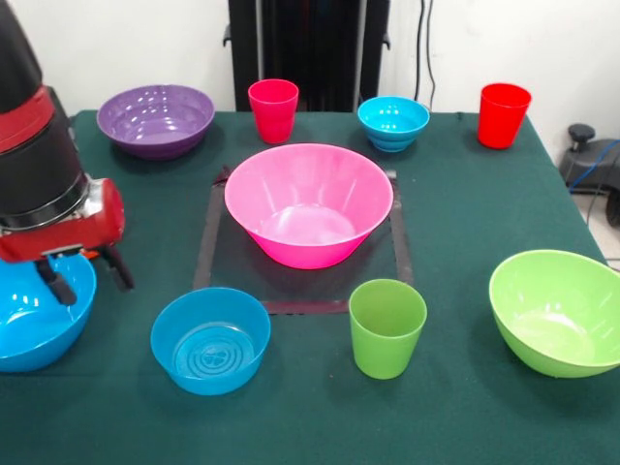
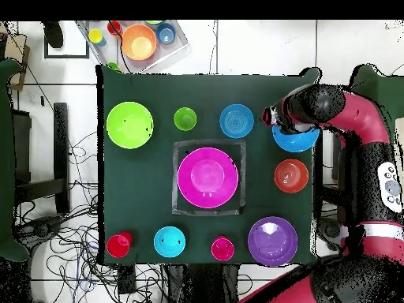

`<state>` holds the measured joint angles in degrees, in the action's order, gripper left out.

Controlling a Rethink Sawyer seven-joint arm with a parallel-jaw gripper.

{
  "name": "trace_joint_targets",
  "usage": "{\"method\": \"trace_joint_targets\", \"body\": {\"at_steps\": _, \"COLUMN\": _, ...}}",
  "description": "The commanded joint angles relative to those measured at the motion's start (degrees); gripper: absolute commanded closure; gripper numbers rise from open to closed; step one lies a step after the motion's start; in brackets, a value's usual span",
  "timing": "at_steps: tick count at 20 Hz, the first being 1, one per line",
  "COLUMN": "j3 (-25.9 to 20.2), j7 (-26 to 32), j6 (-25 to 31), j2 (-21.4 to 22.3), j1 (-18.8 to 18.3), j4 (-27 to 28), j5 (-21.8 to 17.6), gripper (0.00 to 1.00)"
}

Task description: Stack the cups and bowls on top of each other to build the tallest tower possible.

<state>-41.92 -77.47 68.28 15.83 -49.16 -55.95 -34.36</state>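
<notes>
My gripper point(image 1: 87, 274) point(image 2: 274, 118) is open, low at the right rim of a large blue bowl point(image 1: 29, 325) point(image 2: 298, 140) at the table's left edge in the front view; one finger is over the bowl, the other outside it. The big pink bowl point(image 1: 308, 203) point(image 2: 207, 176) stands empty in the middle. A mid blue bowl point(image 1: 210, 339) point(image 2: 237, 121), light green cup point(image 1: 387, 327) point(image 2: 185, 119) and lime bowl point(image 1: 557, 310) point(image 2: 130, 125) stand near. Purple bowl point(image 1: 155, 118) point(image 2: 272, 239), pink-red cup point(image 1: 273, 109) point(image 2: 222, 248), small ribbed blue bowl point(image 1: 393, 123) point(image 2: 170, 241) and red cup point(image 1: 504, 114) point(image 2: 119, 245) stand far. The orange bowl point(image 2: 291, 175) shows fully only in the overhead view.
A dark tape square point(image 1: 208, 242) point(image 2: 180, 210) frames the pink bowl. In the overhead view a clear tray point(image 2: 177, 47) beyond the table holds another orange bowl and small items. Cables lie on the floor around the table.
</notes>
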Motion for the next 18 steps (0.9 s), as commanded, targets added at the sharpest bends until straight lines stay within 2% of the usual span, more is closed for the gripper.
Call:
{"method": "trace_joint_targets", "body": {"at_steps": 1, "j3": -1.31, "j7": 21.71, "j6": 4.47, "j2": -2.01, "j1": 4.24, "j4": 8.86, "j5": -3.83, "gripper": 0.00}}
{"method": "trace_joint_targets", "body": {"at_steps": 7, "j3": -0.27, "j7": 22.82, "j6": 0.51, "j2": -5.43, "j1": 3.00, "j4": 10.22, "j5": -4.43, "gripper": 0.00}}
{"method": "trace_joint_targets", "body": {"at_steps": 12, "j3": 1.65, "j7": 20.75, "j6": -0.76, "j2": -2.58, "j1": 1.49, "j4": 9.17, "j5": -5.25, "gripper": 0.00}}
{"method": "trace_joint_targets", "body": {"at_steps": 15, "j3": 2.44, "j7": 20.87, "j6": 2.02, "j2": -1.12, "j1": 1.27, "j4": 10.50, "j5": -5.79, "gripper": 0.00}}
{"method": "trace_joint_targets", "body": {"at_steps": 18, "j3": 3.05, "j7": 20.88, "j6": 2.13, "j2": -0.34, "j1": 0.53, "j4": 9.69, "j5": -5.86, "gripper": 0.00}}
